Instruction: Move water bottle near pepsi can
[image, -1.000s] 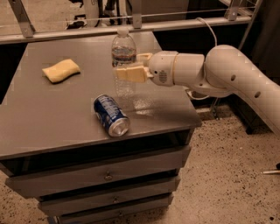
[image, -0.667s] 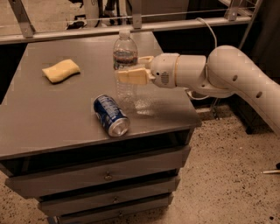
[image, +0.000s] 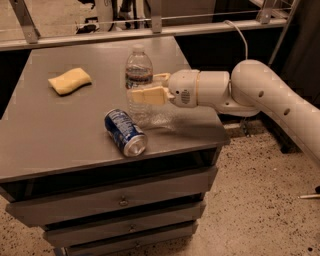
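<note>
1. Basically, the small clear plastic water bottle (image: 138, 70) with a white cap stood upright toward the right-front of the grey table (image: 55, 135). It was just behind the pepsi can, with a narrow gap between them. I couldn't tell whether its base was resting on the top or sitting a touch above it.
2. The two-finger gripper (image: 144, 86) was opening around the water bottle at mid-body, with one tan finger across the front and the other behind. My read is that a side-on grip at that height had held the bottle vertical and left the cap clear.
3. The blue aluminium pepsi can (image: 124, 131) with white lettering lay on its side, silver top pointing at the front edge and close to it. Lying down, it could roll, so a nudge from the bottle risked sending it off. I judged the bottle should be set down beside the can, not against it.
4. Progress: the bottle was already near the can. What looked left was finishing letting go.
5. The white robot arm (image: 260, 90) reached in from the right, roughly level above the tabletop. That put the wrist clear of the can.
6. The yellow sponge (image: 70, 81) sat at the far left, well apart, so it was not a factor. The drawers (image: 120, 200) below the top were all closed.
</note>
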